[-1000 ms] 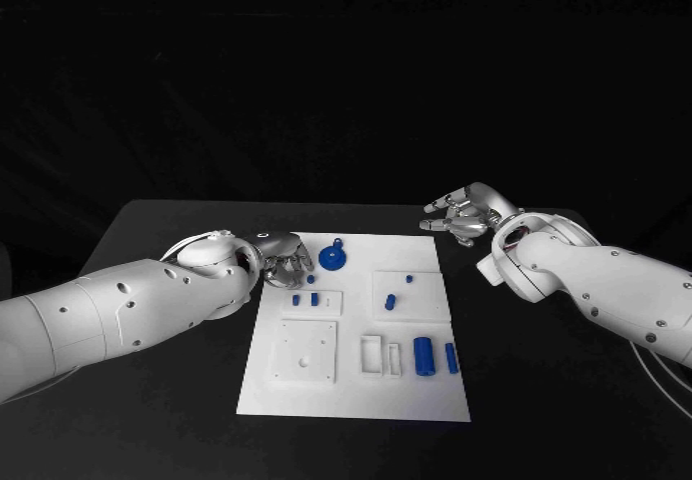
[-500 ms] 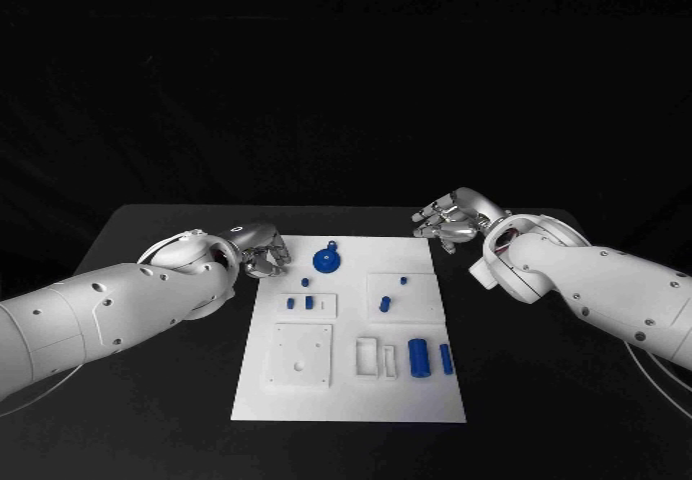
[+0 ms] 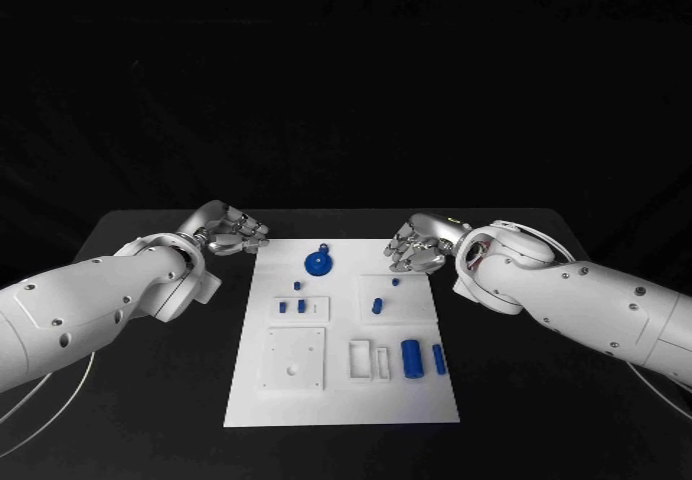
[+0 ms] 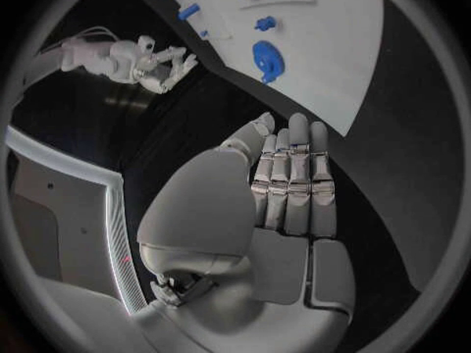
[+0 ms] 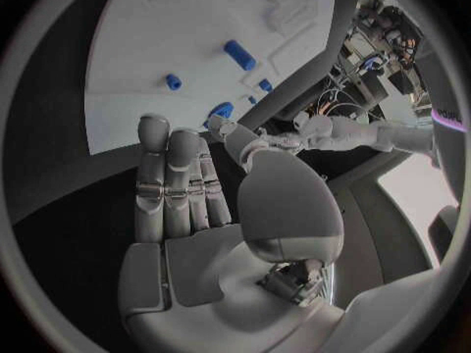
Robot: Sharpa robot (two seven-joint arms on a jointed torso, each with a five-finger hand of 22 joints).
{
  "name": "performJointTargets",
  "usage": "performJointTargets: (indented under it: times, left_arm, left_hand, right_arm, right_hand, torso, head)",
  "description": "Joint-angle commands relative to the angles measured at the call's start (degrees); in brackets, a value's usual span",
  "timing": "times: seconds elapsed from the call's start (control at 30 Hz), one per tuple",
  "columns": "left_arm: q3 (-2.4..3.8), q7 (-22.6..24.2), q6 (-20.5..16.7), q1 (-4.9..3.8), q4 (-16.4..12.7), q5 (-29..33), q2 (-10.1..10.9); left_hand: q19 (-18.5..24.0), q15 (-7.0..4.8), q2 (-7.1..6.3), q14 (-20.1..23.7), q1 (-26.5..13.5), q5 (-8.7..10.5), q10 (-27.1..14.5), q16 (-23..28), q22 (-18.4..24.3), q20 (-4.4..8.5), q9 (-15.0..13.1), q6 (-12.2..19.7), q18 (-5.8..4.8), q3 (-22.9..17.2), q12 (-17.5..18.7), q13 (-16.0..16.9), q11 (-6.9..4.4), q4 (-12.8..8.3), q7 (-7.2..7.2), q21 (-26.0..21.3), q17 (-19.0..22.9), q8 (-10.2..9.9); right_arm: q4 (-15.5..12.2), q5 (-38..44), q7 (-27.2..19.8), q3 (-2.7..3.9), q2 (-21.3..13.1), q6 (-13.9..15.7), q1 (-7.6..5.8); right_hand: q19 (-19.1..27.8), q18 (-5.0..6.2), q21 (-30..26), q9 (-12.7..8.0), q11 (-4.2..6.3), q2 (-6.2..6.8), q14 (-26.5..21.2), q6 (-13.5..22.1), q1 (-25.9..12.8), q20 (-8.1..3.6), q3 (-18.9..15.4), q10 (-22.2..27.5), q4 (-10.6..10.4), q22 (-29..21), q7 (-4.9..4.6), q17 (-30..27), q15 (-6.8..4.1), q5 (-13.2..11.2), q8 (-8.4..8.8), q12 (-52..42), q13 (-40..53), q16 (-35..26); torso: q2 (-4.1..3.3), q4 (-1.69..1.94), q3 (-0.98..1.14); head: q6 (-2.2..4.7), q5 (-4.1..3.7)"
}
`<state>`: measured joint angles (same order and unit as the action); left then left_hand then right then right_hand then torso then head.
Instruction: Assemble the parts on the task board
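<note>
Two hands: both empty, fingers extended
Left hand point(image 3: 231, 229): upper left of the head view, just off the board's far left corner
Right hand point(image 3: 415, 245): over the board's upper right edge
Task board point(image 3: 343, 405): frame centre
Parts point(image 3: 319, 263): blue, scattered on the board

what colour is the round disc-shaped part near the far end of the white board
Blue. The round disc-shaped part lies on the white task board, seen best in the head view.

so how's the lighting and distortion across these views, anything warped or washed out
Head view: the task board is evenly lit and undistorted against the black table. Left wrist view: fisheye bends the board's straight edges. Right wrist view: same bending, with bright washed-out room light at the rim.
</note>
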<state>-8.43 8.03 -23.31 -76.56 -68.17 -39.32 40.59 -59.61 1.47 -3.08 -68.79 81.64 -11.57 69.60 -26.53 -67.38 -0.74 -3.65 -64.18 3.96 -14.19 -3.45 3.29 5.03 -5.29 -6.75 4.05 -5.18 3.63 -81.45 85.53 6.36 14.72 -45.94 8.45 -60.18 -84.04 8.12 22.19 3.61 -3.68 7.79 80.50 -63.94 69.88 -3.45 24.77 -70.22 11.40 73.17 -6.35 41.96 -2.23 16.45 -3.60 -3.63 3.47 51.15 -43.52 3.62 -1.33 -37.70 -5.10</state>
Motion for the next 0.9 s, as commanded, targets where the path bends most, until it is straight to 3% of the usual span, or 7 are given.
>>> performJointTargets:
  times: [0.03,0.23,0.3,0.43,0.57,0.67,0.9]
  left_arm:
    - [0.16,6.7,-1.4,-0.16,-1.6,12.7,0.7]
    - [0.24,7.8,-1.0,-0.22,-3.7,15.1,1.8]
    - [0.25,8.0,-0.9,-0.23,-4.0,15.5,1.9]
    - [0.26,8.2,-0.9,-0.24,-4.3,16.1,2.0]
    - [0.26,8.0,-1.0,-0.24,-4.4,16.4,2.2]
    - [0.26,7.9,-0.9,-0.24,-4.5,16.5,2.3]
    - [0.26,7.7,-0.9,-0.24,-4.5,16.5,2.3]
  left_hand:
    - [1.1,0.78,0.87,-2.3,-0.3,-0.35,-0.5,7.5,2.4,-0.43,0.0,0.2,-0.57,0.1,0.0,0.0,0.29,-0.6,-0.47,-0.3,1.3,0.0]
    - [2.8,1.73,0.85,-2.6,-0.4,-0.35,-1.1,14.9,5.6,-1.25,0.0,0.6,-0.6,-0.1,0.0,0.0,0.57,-1.2,-0.51,-0.5,1.2,0.0]
    - [2.5,1.77,0.95,-4.6,-0.6,-0.32,-1.1,18.7,7.8,-1.37,0.0,0.6,-0.48,0.1,0.0,0.0,0.6,-1.5,-0.52,-0.3,0.8,0.0]
    - [2.4,1.78,1.06,-5.6,-0.7,-0.29,-1.3,21.0,9.4,-1.35,0.0,0.7,-0.56,0.4,0.0,0.0,0.62,-1.7,-0.55,-0.3,0.4,0.0]
    - [2.1,1.76,1.14,-6.1,-0.7,-0.36,-1.4,21.6,9.9,-1.29,0.0,0.7,-0.58,0.6,0.0,0.0,0.66,-1.9,-0.59,-0.2,0.1,0.0]
    - [2.0,1.54,1.31,-6.5,-0.4,-2.81,-1.3,21.5,9.2,-1.02,0.0,0.6,-0.54,0.3,0.0,0.0,0.66,-2.3,-0.68,0.1,-0.1,0.0]
    - [2.4,1.57,1.34,-6.5,-1.0,-2.43,-1.4,21.8,7.0,-1.05,0.0,0.7,-0.56,0.2,0.0,0.0,0.68,-2.7,-0.67,-0.1,-0.4,0.0]
  right_arm:
    - [-0.6,10.2,2.6,-0.07,0.3,-4.2,0.59]
    - [-1.4,13.5,4.0,-0.34,0.7,-5.6,1.22]
    - [-1.7,14.5,4.5,-0.44,0.7,-6.1,1.37]
    - [-2.2,16.2,5.3,-0.57,0.7,-6.7,1.57]
    - [-2.4,19.1,6.2,-0.7,0.7,-5.5,1.92]
    - [-2.4,21.6,6.8,-0.77,0.8,-3.5,2.32]
    - [-1.9,23.7,7.4,-0.85,1.2,-1.2,2.68]
  right_hand:
    - [-2.2,0.22,-0.5,0.0,-0.11,0.6,0.0,-0.1,-0.3,0.47,-0.6,0.4,-0.2,-0.2,-0.01,-0.3,0.43,-0.4,0.02,0.2,0.0,0.4]
    - [-2.3,0.09,-0.6,0.0,-0.12,0.99,0.0,0.0,-0.2,0.46,-1.0,0.4,-0.5,-0.4,-0.05,-0.8,0.45,-0.7,0.04,0.2,0.0,0.6]
    - [-2.3,0.08,-0.7,0.0,-0.1,1.1,0.0,0.0,-0.2,0.45,-1.1,0.3,-0.6,-0.4,-0.04,-0.9,0.44,-0.8,0.03,0.2,0.0,0.6]
    - [-2.2,0.05,-0.9,0.0,-0.03,1.25,-0.1,0.0,-0.1,0.46,-1.2,0.1,-0.5,-0.5,0.0,-1.0,0.45,-1.0,0.03,0.2,0.0,0.7]
    - [-2.3,-0.04,-0.7,0.0,-0.06,1.47,0.1,0.0,0.0,0.53,-0.8,0.2,-0.5,-0.6,-0.03,-1.3,0.57,-1.5,0.04,0.2,0.0,0.9]
    - [-2.4,-0.12,0.1,0.0,-0.09,2.57,0.6,-0.2,-0.4,0.58,2.4,0.1,-0.6,-0.5,-0.02,-1.9,0.62,-3.8,0.07,0.2,0.0,1.1]
    - [-2.5,0.02,0.8,0.0,-0.16,3.79,0.8,-0.5,0.0,0.77,5.5,0.5,-1.3,-0.9,0.02,-2.6,0.82,-5.7,0.03,0.2,0.0,1.5]
  torso:
    - [-0.03,0.17,0.01]
    - [-0.03,0.0,-0.14]
    - [-0.02,-0.09,-0.08]
    - [0.01,-0.2,-0.02]
    - [-0.01,-0.2,-0.04]
    - [0.0,-0.18,0.02]
    - [-0.04,-0.07,0.01]
  head:
    - [-0.12,0.26]
    - [-0.36,0.61]
    - [-0.37,0.66]
    - [-0.4,0.56]
    - [-0.39,-0.13]
    - [-0.31,-0.29]
    - [-0.43,-0.27]
